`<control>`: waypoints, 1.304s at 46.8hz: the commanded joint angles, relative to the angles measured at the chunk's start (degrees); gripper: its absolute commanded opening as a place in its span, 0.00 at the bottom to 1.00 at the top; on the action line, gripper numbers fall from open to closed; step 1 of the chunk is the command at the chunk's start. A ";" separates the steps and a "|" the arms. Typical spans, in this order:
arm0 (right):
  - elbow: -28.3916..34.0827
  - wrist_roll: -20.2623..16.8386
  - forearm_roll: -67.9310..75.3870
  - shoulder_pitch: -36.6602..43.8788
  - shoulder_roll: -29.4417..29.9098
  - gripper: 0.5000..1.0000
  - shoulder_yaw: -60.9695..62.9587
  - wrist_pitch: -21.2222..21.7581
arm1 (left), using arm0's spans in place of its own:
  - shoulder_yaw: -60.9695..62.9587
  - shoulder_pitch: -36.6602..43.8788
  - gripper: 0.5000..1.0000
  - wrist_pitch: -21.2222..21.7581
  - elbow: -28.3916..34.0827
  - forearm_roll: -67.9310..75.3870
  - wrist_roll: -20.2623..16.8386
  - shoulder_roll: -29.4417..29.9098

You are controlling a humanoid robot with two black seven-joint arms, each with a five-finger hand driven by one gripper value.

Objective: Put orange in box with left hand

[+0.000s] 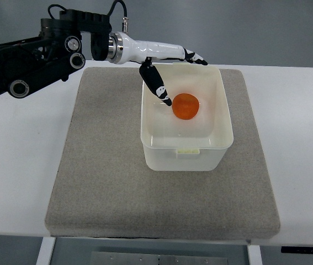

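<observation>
Reaching in from nine o'clock, the left hand hovers with fingers spread and empty over the white box (set on a grey mat), where the orange lies inside.

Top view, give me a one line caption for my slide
Left hand open above the white box, orange resting inside, on a grey mat.

Bright even overhead light, soft shadows, sharp pic, slight glare on box
</observation>
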 commanded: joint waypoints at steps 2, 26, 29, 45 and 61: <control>-0.03 0.00 0.00 0.00 0.00 0.85 0.00 0.00 | -0.58 -0.61 0.98 0.00 5.15 -10.31 -0.05 -0.02; 0.06 0.00 0.00 0.00 0.00 0.85 0.00 0.00 | -0.32 0.44 0.99 2.11 20.45 -40.83 -0.49 0.06; -0.03 0.00 0.00 0.00 0.00 0.85 0.00 0.00 | -0.41 1.67 0.99 1.93 20.98 -41.62 -0.49 0.06; 0.06 0.00 0.00 0.00 0.00 0.85 0.00 0.00 | -0.76 7.21 0.99 1.84 21.33 -59.72 -0.49 3.23; 0.06 0.00 0.00 0.00 0.00 0.85 0.00 0.00 | -11.57 16.61 0.99 0.52 20.81 -62.36 0.12 4.72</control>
